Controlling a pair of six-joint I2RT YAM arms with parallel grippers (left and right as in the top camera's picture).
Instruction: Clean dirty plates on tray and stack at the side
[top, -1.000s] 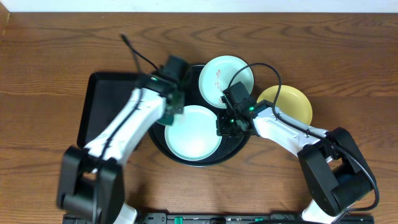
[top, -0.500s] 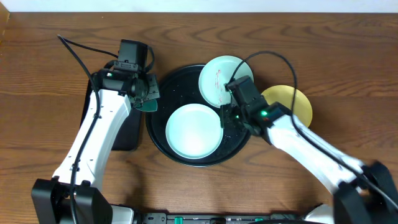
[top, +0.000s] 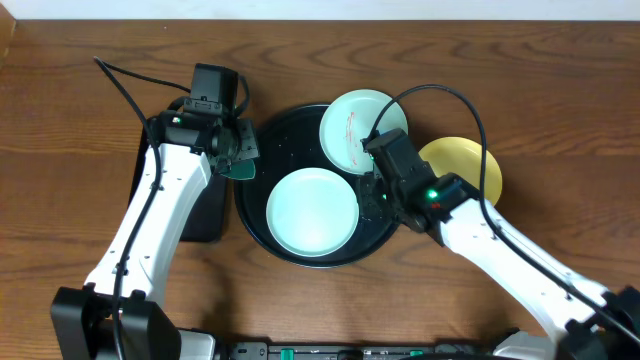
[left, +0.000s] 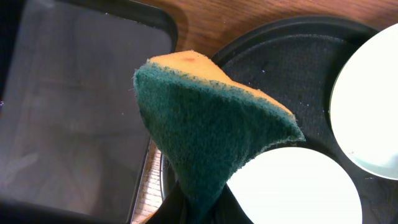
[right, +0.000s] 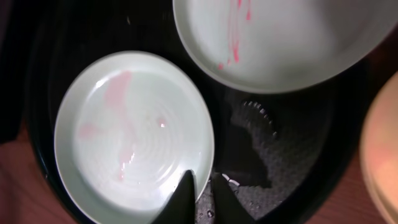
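Observation:
The round black tray (top: 272, 135) holds two aqua plates. The near plate (top: 312, 212) has faint pink smears in the right wrist view (right: 130, 130). The far plate (top: 352, 122) has thin red smears (right: 280, 37). A pale yellow plate (top: 472, 160) lies on the wood to the right of the tray. My right gripper (top: 374, 190) hangs above the near plate's right rim, fingers (right: 204, 186) nearly shut and holding nothing. My left gripper (top: 236, 152) is shut on a green-and-yellow sponge (left: 211, 118), held above the tray's left edge.
A rectangular black tray (top: 205, 215) lies left of the round tray, partly under my left arm, and shows in the left wrist view (left: 74, 106). Bare brown wood surrounds both trays. A cable loops above my right arm.
My left gripper has lifted the sponge off the near aqua plate and swung left to the tray's left edge. My right gripper has risen above that plate's right rim while its arm shifted.

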